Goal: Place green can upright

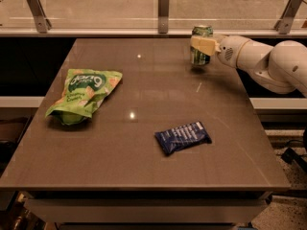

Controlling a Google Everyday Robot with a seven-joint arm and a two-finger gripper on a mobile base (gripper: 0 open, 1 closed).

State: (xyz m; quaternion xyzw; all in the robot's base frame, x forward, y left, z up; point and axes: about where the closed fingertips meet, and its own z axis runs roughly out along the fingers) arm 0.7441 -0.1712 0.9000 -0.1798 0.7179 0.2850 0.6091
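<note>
The green can [200, 58] stands upright at the far right of the table, near its back edge, with its silver top showing. My gripper [200, 45] reaches in from the right and is shut on the can around its middle. A cream finger [203, 45] lies across the can's front. The can's base is at or just above the tabletop; I cannot tell whether it touches. The white arm [268, 61] stretches off the table's right side.
A crinkled green snack bag [81, 96] lies at the left of the brown table [144, 166]. A dark blue snack packet [183, 137] lies front of centre. A glass railing with metal posts [164, 9] runs behind the table.
</note>
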